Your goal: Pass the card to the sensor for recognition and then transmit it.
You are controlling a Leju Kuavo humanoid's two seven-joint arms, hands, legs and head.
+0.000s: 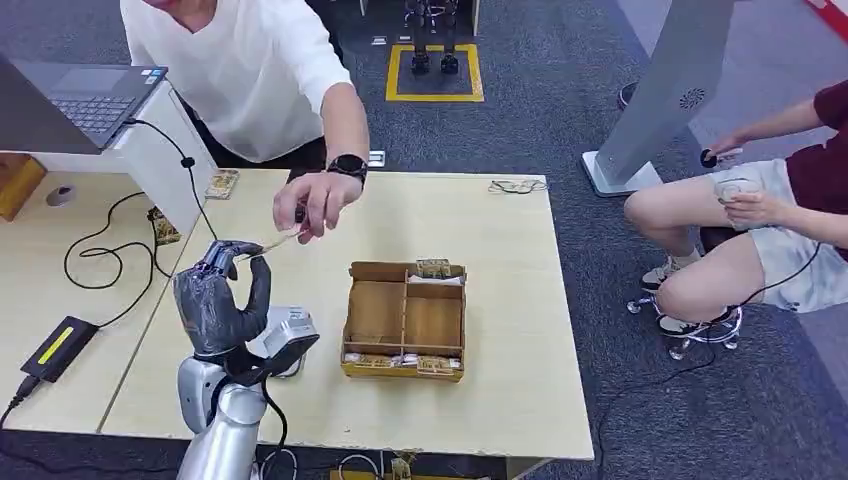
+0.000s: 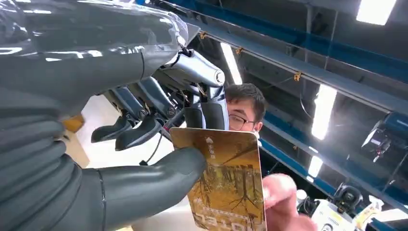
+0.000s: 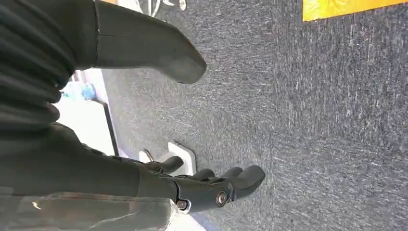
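While the left hand (image 2: 144, 144) pinches it, the card (image 2: 226, 183) shows golden tree artwork.

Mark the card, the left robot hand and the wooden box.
card (image 2: 231, 183): left wrist view, middle of its gold face.
left robot hand (image 1: 215, 300): head view, back of the palm.
wooden box (image 1: 375, 312): head view, floor of its left compartment.

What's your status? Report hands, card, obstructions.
Left robot hand pinches the gold card; a person's hand holds its far end. Right robot hand open, hanging over carpet. Nothing blocking.
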